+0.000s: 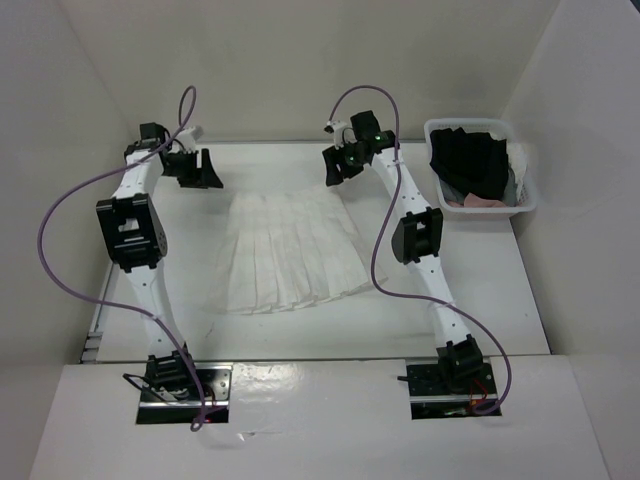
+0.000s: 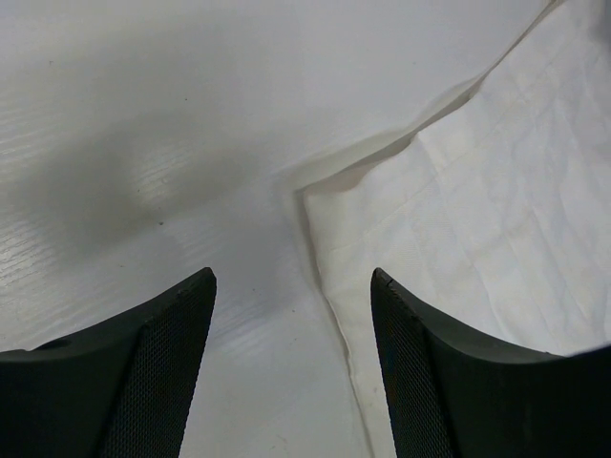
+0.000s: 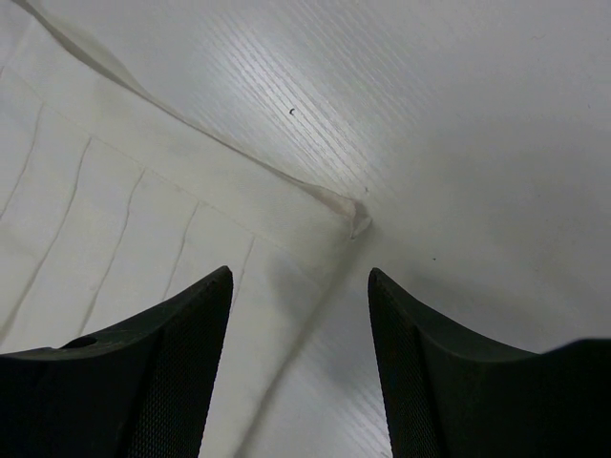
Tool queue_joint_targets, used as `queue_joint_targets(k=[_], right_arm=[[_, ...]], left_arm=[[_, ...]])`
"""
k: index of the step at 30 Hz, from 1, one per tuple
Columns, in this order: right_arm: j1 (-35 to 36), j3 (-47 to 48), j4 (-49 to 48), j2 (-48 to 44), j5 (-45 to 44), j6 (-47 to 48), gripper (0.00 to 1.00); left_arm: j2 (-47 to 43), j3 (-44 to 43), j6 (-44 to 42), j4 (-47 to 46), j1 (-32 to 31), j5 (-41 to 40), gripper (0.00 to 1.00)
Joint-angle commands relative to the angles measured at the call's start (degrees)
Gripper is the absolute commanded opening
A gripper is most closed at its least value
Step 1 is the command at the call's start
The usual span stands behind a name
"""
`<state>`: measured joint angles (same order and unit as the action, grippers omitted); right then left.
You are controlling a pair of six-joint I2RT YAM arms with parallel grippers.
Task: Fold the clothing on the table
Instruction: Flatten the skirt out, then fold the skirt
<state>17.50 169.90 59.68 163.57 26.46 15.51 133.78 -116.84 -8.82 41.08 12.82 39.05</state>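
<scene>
Clothing, pleats running far-to-near on the table; left gripper and right gripper, both spread and empty, flank its far corners.

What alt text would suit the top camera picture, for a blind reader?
A white pleated skirt lies flat on a white table. The robot's left fingers and right fingers are open, each near a far corner of the skirt, holding nothing. A clear bin of dark clothes stands at the far right.
</scene>
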Motion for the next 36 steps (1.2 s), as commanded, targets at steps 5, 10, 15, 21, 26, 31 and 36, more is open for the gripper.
queue_joint_targets(k=[5, 10, 15, 21, 26, 31, 36], right_arm=[[0.08, 3.15, 1.40, 0.61, 1.23, 0.49, 0.64], [0.08, 3.15, 1.40, 0.61, 1.23, 0.49, 0.64], [-0.45, 3.68, 1.40, 1.22, 1.23, 0.49, 0.64], [-0.45, 3.68, 0.88, 2.28, 1.23, 0.49, 0.64], [-0.45, 4.21, 0.88, 2.81, 1.23, 0.49, 0.64], [-0.97, 4.21, 0.88, 3.33, 1.23, 0.49, 0.64], [-1.50, 4.73, 0.88, 3.34, 1.76, 0.49, 0.64]], left_arm=[[-1.59, -1.46, -0.94, 0.93, 0.28, 5.68, 0.73], [1.13, -1.46, -1.46, 0.93, 0.28, 7.01, 0.73], [2.37, -0.94, -1.99, 0.93, -0.25, 7.01, 0.73], [4.65, -0.94, -3.04, 1.46, -2.18, 5.43, 0.73], [4.65, -0.94, -2.52, 0.93, -3.41, 4.02, 0.73], [5.88, -1.55, -2.52, 0.93, -4.03, 3.50, 0.73], [6.41, -2.08, -2.52, 0.93, -4.03, 2.27, 0.71]])
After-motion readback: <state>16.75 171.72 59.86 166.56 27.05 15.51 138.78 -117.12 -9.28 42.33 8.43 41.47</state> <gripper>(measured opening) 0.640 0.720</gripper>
